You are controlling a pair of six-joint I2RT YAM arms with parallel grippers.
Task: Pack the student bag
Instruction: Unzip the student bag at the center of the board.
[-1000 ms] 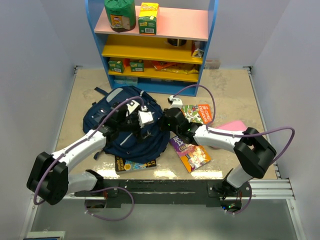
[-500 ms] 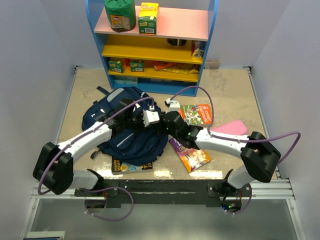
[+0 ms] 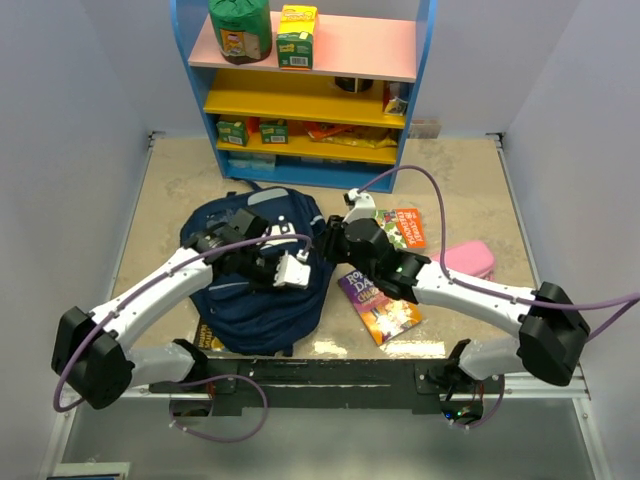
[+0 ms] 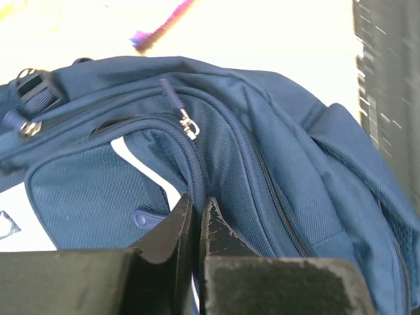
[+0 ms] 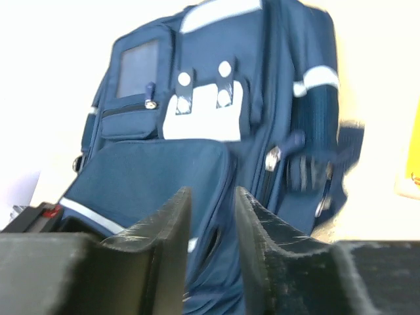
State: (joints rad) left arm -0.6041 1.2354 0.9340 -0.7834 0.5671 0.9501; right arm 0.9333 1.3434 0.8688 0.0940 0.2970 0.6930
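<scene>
I see the bag (image 3: 245,315) lying on the table (image 3: 455,185), at 6 o'clock from the shelf (image 3: 310,95), with a book (image 3: 382,306) at its 3 o'clock. My left gripper (image 4: 195,205) is pressed together on a fold of the bag's front fabric. My right gripper (image 5: 211,197) hangs at the bag's 2 o'clock edge, fingers spread slightly, facing the bag.

Top view evenly lit; wrist views blown white behind blurred student bag (image 5: 164,170).
</scene>
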